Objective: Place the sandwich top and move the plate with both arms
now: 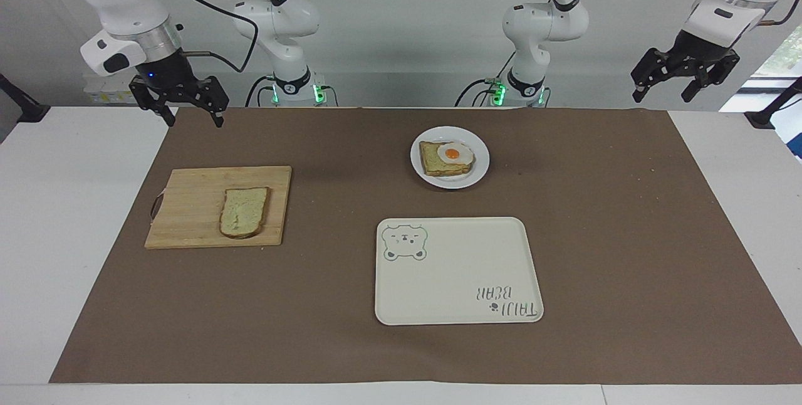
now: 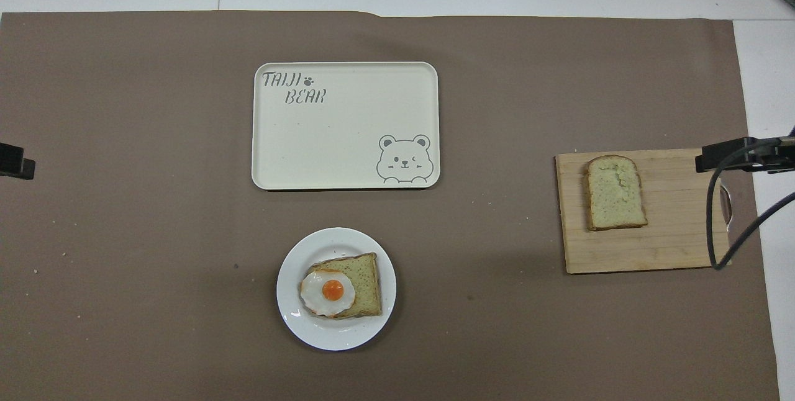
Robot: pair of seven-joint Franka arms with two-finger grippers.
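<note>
My facing view shows both hands: left hand (image 1: 684,84) and right hand (image 1: 185,106) raised at the bench (image 1: 75,204) ends, fingers apart, empty. The sandwich top (image 1: 244,212) lies on a cutting board (image 1: 188,217); the plate (image 1: 467,176) carries egg toast (image 1: 446,158) beside the tray (image 1: 457,279) on brown paper (image 1: 626,236).

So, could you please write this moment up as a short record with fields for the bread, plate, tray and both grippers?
sandwich top: lying flat on the cutting board, toward the right arm's end of the table
plate: holds the toast with fried egg, nearer to the robots than the tray
tray: nothing on it
right gripper: open, raised above the mat's edge, holding nothing
left gripper: open, raised off the mat, holding nothing
</note>
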